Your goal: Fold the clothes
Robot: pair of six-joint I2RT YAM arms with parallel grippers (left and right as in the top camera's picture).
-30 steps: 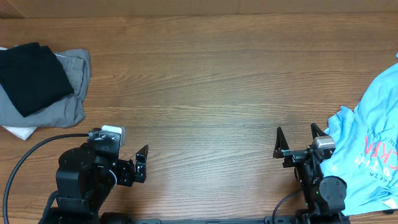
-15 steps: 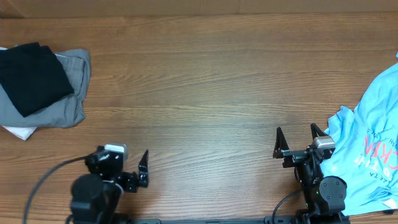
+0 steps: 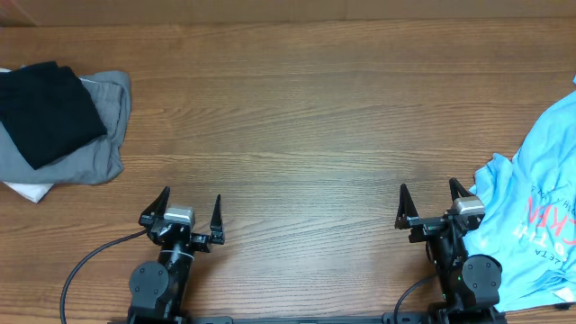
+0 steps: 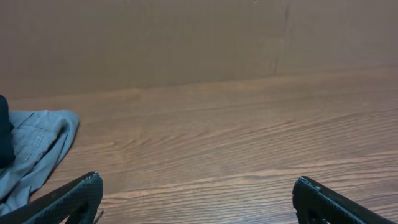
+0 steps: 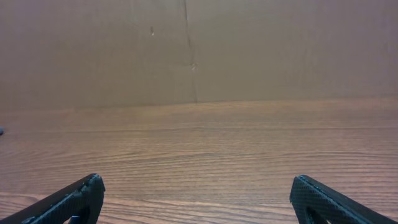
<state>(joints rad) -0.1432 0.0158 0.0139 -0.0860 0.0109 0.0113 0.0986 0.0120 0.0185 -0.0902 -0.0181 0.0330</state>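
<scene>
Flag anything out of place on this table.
The light blue T-shirt with red print lies crumpled at the right edge, partly out of view. The folded black garment atop grey fabric, far left, looks orderly.

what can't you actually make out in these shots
Overhead: the light blue T-shirt runs off the right edge; its red print is too small to read.
Overhead: the black garment covers part of the gray garment; the white item under them is mostly hidden.

Shirt print: red lettering (image 3: 546, 219) on the crumpled light blue fabric T-shirt (image 3: 540, 162), just right of the right gripper (image 3: 427, 191); unreadable.
Other text: none legible.
</scene>
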